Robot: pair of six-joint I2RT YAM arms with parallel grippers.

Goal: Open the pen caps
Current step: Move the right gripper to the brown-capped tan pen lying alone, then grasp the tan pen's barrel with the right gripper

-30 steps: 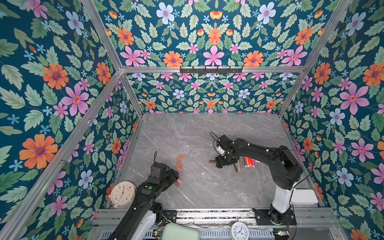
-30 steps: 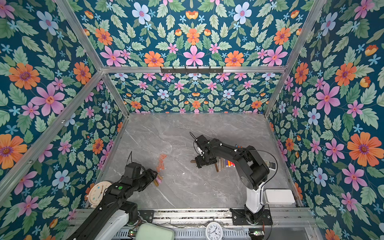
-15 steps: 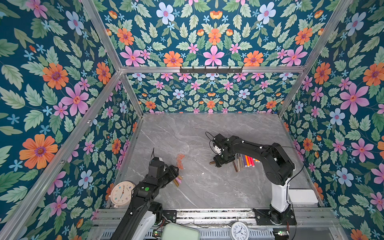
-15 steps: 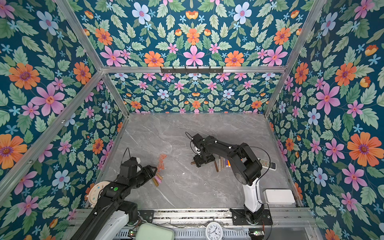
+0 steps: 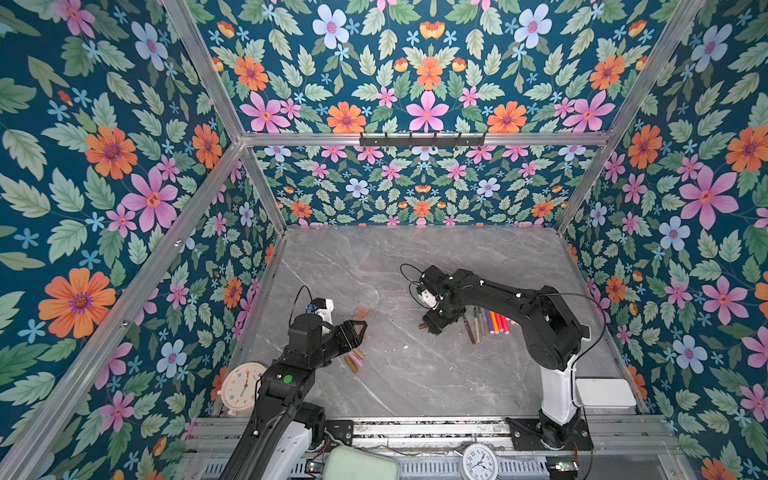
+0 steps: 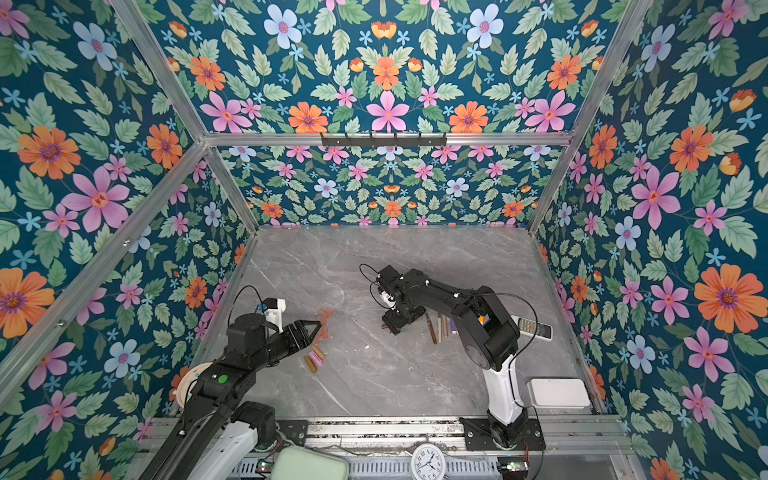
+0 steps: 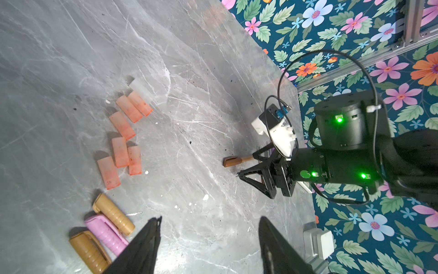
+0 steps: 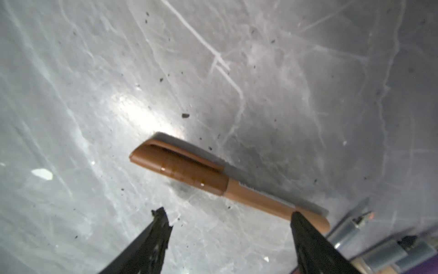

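On the left, your left arm reaches forward from the front rail, forearm low and sloping down toward the table point(image 5: 415, 374). The left gripper point(image 5: 358, 328) hangs well above the grey marble, jaws spread and nothing between them. Just beside it lie the loose pen caps point(image 7: 119, 151). Farther out is a scatter of translucent orange ones. Nearer the gripper are two brown-gold ones and one pink, side by side and touching.

Toward the middle, one brown pen point(image 8: 260, 201) lies flat on the table, apart from the rest. Its brown cap point(image 8: 180, 168) is on, pointing toward the left arm. The right gripper point(image 8: 228, 212) sits low over the barrel end with its jaws wide. In the right wrist view one fingertip covers the pen's tail. You cannot tell from that view whether it touches, and the pen does not look clamped.

Judging by this, the step in hand is the pickup of this capped pen. The next move calls for closing the right jaws squarely across the thin barrel, clear of the cap. Then lift it and offer the cap end to the waiting left gripper to pull off. The round barrel may roll or skid if the jaws close off-centre.

On the right, your right arm rises from its base at the front rail. It stretches leftward across the table and bends down at the wrist. Under its forearm the other pens point(image 5: 492, 322) lie in a row, side by side.
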